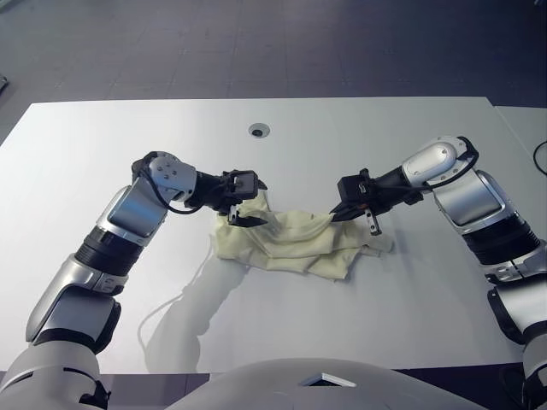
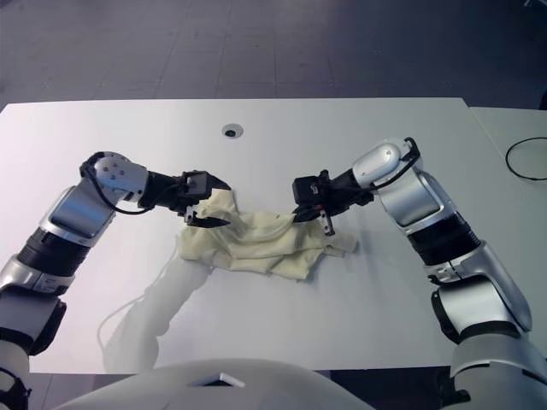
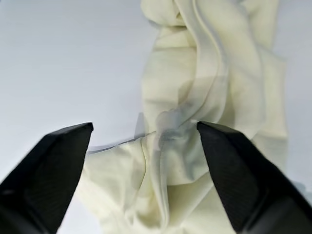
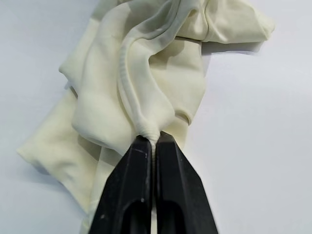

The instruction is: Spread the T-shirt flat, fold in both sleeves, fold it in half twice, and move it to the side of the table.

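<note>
Right tool [image 4: 152, 138] pinching T-shirt [image 1: 291, 248] fold | left tool [image 3: 145, 126] spread over crumpled end | white table [image 1: 385, 145]

Soft, even light from overhead is washing the white table [image 1: 359, 325] bright, while the floor [image 1: 256, 43] at 12 o'clock is sitting dim. The cream T-shirt [image 1: 291, 243] is laying a faint grey shadow along its 7 o'clock edge. In the right wrist view its folds are shading the tabletop just beside them.
</note>
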### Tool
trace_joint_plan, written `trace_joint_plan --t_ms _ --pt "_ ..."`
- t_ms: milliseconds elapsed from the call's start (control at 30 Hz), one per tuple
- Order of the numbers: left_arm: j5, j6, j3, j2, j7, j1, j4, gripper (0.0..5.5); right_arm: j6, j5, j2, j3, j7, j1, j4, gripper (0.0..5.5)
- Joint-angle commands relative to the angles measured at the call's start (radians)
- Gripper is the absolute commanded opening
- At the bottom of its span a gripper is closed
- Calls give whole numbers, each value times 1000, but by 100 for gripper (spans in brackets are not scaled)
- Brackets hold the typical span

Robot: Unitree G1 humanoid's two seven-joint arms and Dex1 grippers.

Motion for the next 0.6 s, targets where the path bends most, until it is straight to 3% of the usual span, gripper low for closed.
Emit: trace_joint_plan --t_ms 33,600 --pt "44 -36 -17 -24 -8 -23 58 313 -10 -10 -2 -9 -1 -9 -1 0" --pt "90 -64 -23 0 -114 9 68 22 -16 -19 12 -20 -16 -10 13 0"
